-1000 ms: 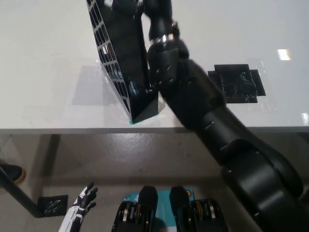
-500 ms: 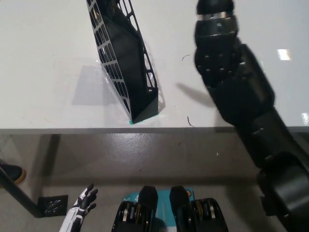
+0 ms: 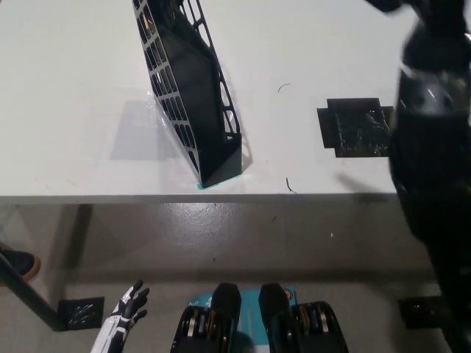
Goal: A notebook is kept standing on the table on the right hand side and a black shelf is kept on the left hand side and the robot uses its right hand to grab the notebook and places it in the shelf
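Note:
The black mesh shelf [image 3: 193, 95] stands tilted on the white table [image 3: 73, 88], left of centre, its near end close to the front edge. A dark flat slab [image 3: 190, 70] stands inside it between the mesh sides; it looks like the notebook, though I cannot make out its cover. My black right arm [image 3: 430, 147] rises along the right edge, well clear of the shelf. Its hand [image 3: 386, 4] is a blur at the top edge, mostly cut off. My white left hand [image 3: 126, 310] rests low at the lower left, below table level, fingers apart and holding nothing.
A patch of black tape [image 3: 359, 126] lies on the table to the right of the shelf. The table's front edge [image 3: 147, 197] runs across the middle of the picture. On the floor below are a shoe [image 3: 16, 262] and a dark square [image 3: 81, 312].
My right arm has swung from the shelf's open side far to the right and upward, uncovering the black tape patch. The shelf and the left hand have stayed put.

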Robot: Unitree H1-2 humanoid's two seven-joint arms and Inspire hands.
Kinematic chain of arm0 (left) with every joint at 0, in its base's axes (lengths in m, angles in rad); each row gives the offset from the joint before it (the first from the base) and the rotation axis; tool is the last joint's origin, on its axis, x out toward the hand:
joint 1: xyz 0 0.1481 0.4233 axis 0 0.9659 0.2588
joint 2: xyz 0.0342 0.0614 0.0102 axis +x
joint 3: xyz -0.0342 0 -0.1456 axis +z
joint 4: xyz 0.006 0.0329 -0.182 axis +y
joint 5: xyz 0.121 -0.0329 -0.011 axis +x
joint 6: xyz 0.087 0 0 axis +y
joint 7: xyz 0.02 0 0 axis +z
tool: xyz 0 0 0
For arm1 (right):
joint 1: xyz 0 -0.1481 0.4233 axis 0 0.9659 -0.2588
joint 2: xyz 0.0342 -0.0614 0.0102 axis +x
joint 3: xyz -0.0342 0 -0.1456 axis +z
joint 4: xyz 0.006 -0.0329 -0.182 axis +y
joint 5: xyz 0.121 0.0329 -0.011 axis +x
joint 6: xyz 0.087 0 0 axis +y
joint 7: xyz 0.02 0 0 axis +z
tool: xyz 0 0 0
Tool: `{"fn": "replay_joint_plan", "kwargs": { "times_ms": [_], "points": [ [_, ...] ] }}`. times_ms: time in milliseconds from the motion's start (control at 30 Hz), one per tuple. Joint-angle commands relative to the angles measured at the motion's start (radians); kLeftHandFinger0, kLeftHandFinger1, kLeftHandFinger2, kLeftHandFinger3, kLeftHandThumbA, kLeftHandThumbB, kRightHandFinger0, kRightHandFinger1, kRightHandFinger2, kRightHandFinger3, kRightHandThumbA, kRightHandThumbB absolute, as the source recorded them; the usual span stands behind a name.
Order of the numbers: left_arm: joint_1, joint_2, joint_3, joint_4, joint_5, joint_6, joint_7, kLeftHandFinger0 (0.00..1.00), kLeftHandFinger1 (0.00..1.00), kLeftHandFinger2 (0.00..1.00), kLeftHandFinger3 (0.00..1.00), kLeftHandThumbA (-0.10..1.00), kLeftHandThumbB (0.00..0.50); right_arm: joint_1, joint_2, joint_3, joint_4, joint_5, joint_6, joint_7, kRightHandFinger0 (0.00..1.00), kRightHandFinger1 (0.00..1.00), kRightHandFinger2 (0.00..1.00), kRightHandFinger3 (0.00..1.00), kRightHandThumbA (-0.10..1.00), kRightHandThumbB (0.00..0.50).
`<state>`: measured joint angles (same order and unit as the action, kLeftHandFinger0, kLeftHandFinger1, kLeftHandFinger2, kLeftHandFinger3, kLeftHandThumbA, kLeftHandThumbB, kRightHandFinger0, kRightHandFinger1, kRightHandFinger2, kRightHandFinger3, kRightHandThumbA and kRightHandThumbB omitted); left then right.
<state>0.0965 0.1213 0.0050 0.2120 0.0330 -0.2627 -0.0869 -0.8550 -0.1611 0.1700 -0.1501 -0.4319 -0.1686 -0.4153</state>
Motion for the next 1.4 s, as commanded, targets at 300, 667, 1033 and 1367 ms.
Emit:
{"fn": "replay_joint_plan", "kwargs": {
  "times_ms": [300,667,1033,1367],
  "points": [
    [-0.012,0.025,0.001,-0.023,0.008,-0.040,-0.002,1.00,1.00,1.00,1.00,1.00,0.062,0.600,-0.124,0.012,-0.625,0.153,-0.097,0.124,1.00,1.00,1.00,1.00,1.00,0.367],
    [-0.022,0.032,0.000,-0.021,-0.009,-0.048,-0.011,1.00,1.00,1.00,1.00,1.00,0.062,0.863,0.014,0.042,-0.293,0.158,-0.174,0.132,1.00,1.00,1.00,1.00,1.00,0.339],
    [-0.030,0.031,-0.001,-0.017,-0.006,-0.048,-0.004,1.00,1.00,1.00,1.00,1.00,0.077,0.878,0.063,0.011,0.106,0.330,-0.229,0.191,1.00,1.00,1.00,1.00,1.00,0.353],
    [-0.035,0.033,0.003,-0.013,-0.013,-0.053,-0.006,1.00,1.00,1.00,1.00,1.00,0.092,0.883,0.096,-0.015,0.291,0.359,-0.246,0.246,1.00,1.00,1.00,1.00,1.00,0.251]
  ]
}}
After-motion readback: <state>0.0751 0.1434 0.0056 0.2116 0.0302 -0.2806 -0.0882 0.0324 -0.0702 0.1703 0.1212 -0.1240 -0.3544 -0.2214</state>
